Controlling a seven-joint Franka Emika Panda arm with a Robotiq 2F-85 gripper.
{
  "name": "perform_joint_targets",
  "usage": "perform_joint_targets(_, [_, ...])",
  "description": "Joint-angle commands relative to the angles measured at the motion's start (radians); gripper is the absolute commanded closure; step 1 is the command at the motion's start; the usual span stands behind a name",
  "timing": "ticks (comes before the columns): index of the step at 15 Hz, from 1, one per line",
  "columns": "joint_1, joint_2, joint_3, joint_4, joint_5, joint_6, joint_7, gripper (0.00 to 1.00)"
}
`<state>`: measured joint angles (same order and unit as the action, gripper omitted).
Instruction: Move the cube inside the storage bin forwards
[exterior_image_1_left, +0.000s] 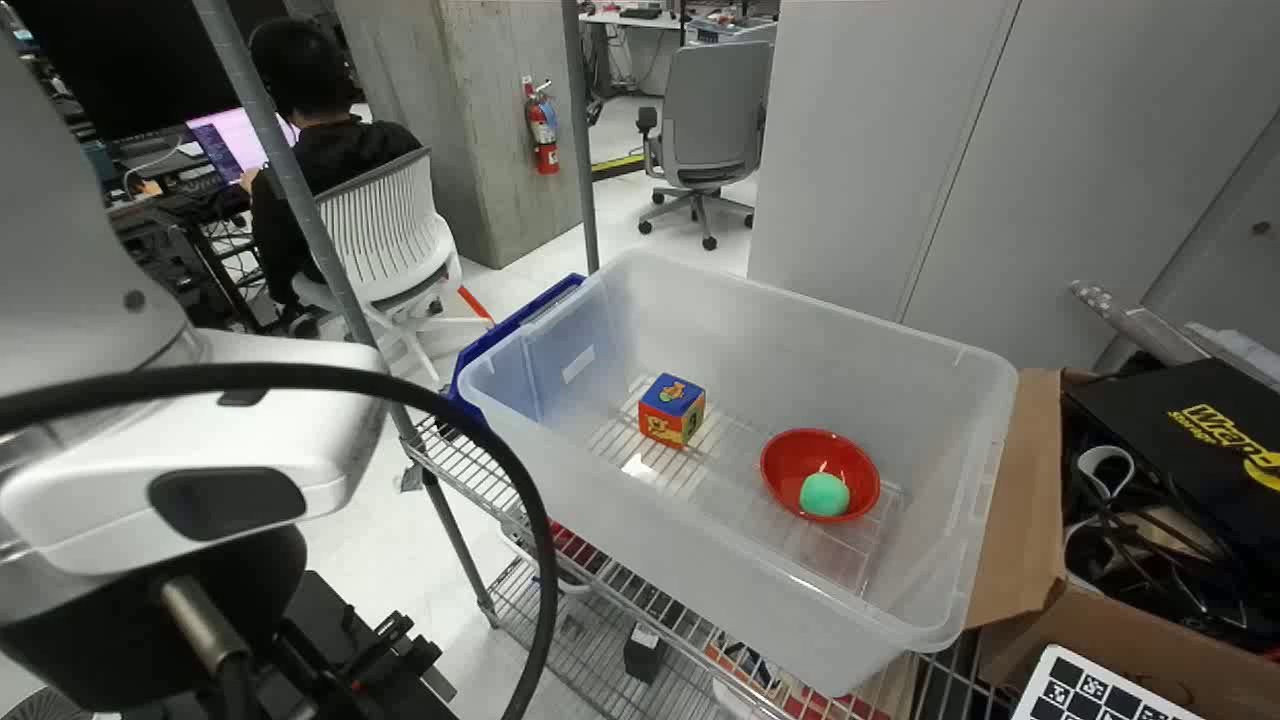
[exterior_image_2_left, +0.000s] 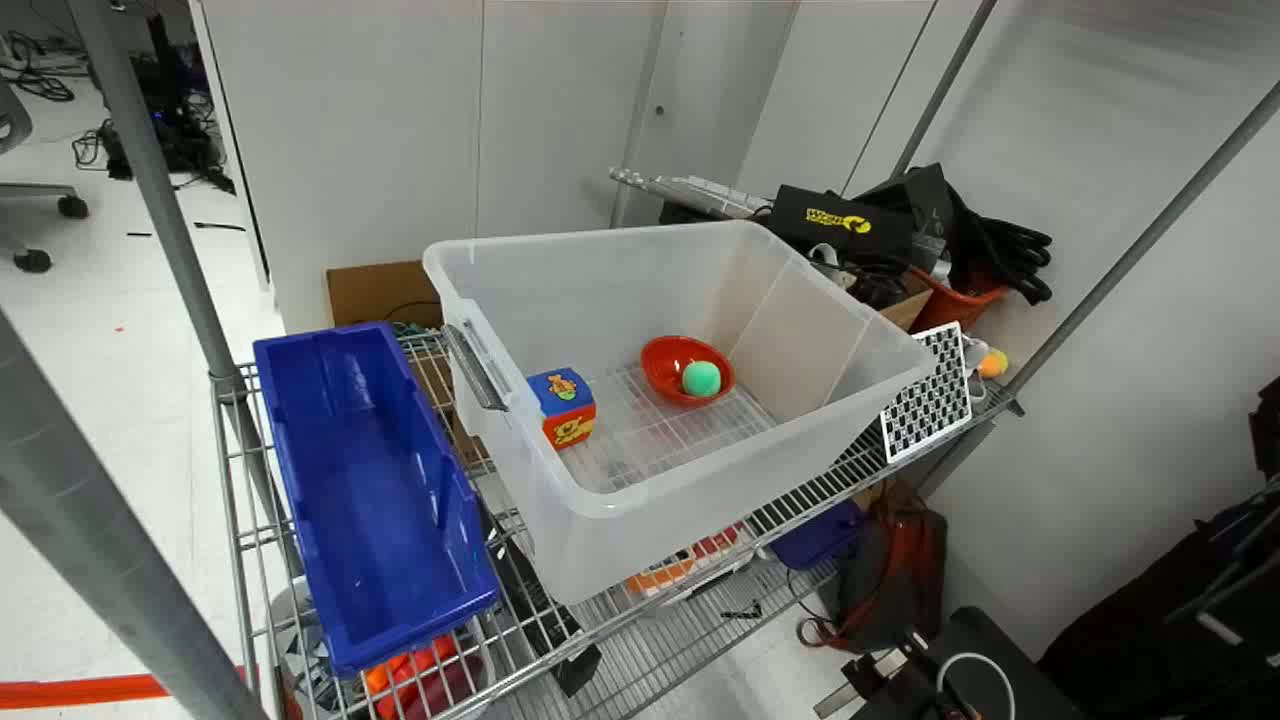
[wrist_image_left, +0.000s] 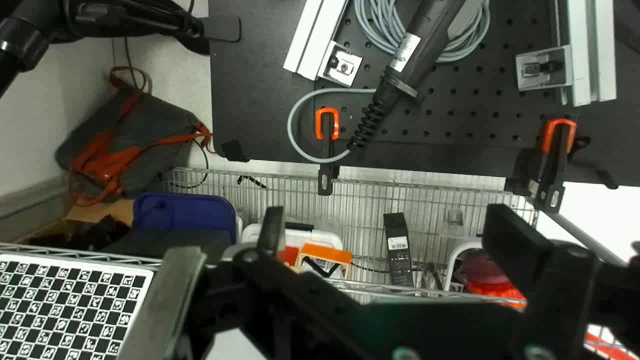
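The multicoloured cube (exterior_image_1_left: 671, 411) sits on the floor of the translucent storage bin (exterior_image_1_left: 690, 575), blue face up, with orange and yellow sides. It also shows in an exterior view (exterior_image_2_left: 565, 408), near the bin's handle end. The bin (exterior_image_2_left: 700, 535) stands on a wire shelf. My gripper (wrist_image_left: 385, 227) is open and empty in the wrist view, its black fingers wide apart. The bin and cube are out of the wrist view. In an exterior view the arm is at the left, outside the bin; the fingertips are not visible there.
A red bowl (exterior_image_1_left: 790, 460) with a green ball (exterior_image_1_left: 825, 495) is in the bin beside the cube. A blue tray (exterior_image_2_left: 370, 490) stands beside the bin's handle end. A cardboard box (exterior_image_1_left: 1020, 510), a checkered board (exterior_image_2_left: 930, 395) and metal posts (exterior_image_1_left: 290, 170) surround it.
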<state>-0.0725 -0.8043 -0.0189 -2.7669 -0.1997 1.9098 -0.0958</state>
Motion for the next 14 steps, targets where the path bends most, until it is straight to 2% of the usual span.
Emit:
perform_joint_targets(1, [0.010,0.000,-0.009,0.002,-0.006,-0.004,0.006,0.00])
perform_joint_targets(6, [0.010,0.000,-0.009,0.002,-0.006,-0.004,0.006,0.00])
perform_joint_targets(9, [0.005,0.144,0.022,0.073,0.040,0.057,0.134,0.00])
perform_joint_targets(14, [0.040,0.421,0.030,0.245,0.209,0.322,0.281,0.00])
